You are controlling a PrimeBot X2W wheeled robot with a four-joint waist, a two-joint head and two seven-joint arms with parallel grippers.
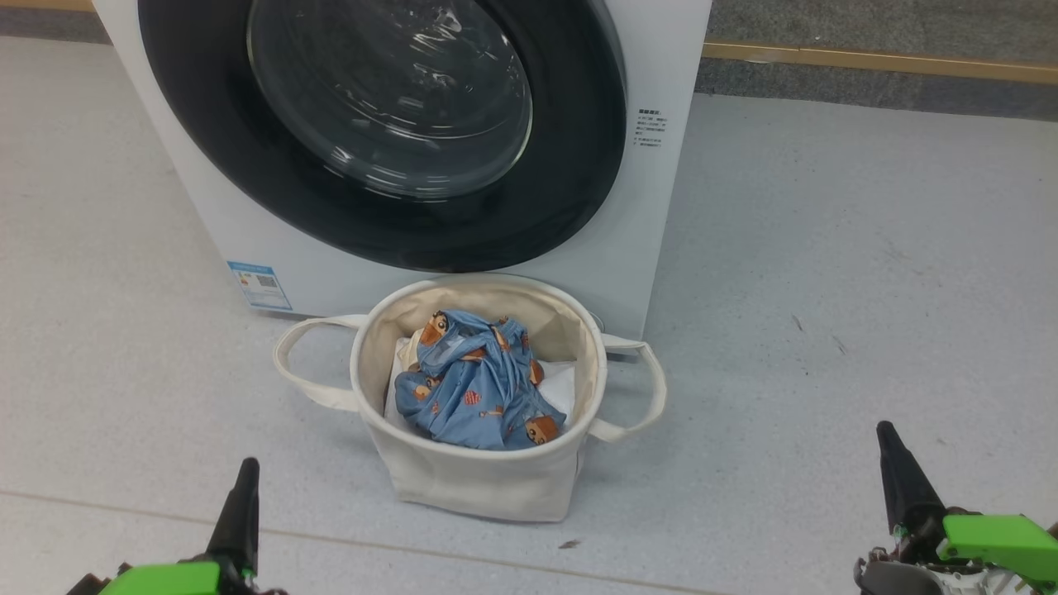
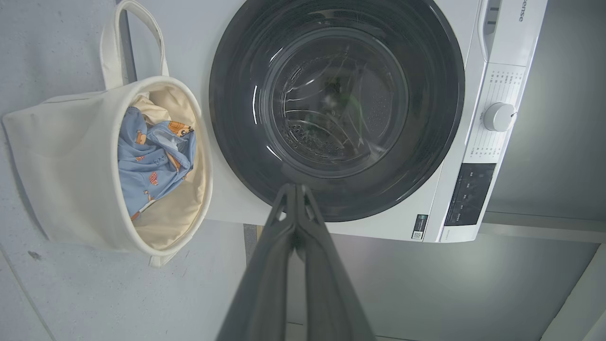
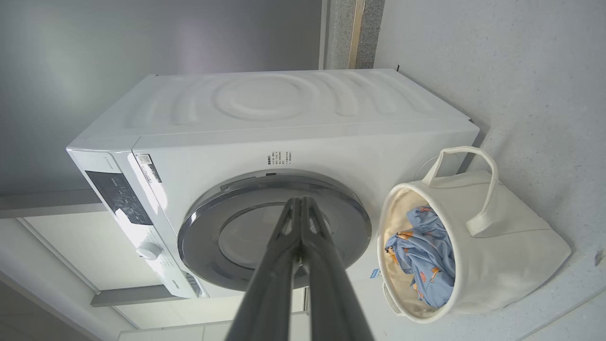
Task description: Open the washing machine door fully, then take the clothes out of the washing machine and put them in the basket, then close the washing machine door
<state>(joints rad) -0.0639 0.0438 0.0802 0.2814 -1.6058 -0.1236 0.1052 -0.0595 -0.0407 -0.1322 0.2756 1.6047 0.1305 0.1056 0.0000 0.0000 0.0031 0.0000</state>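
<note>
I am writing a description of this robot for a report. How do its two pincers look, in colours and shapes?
The left pincer and the right pincer each have two long, slim, dark fingers that taper to a point; in the wrist views they look matte dark grey. A bright green block sits at each base. Under the right one, dark and pale parts show. No marking is readable.

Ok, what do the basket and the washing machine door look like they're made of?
The basket: probably cream canvas, matte, with soft creases and floppy loop handles. The washing machine door: glossy black rim, likely plastic; its bulging centre looks like clear glass, with bright glints and the drum holes visible through it.
</note>
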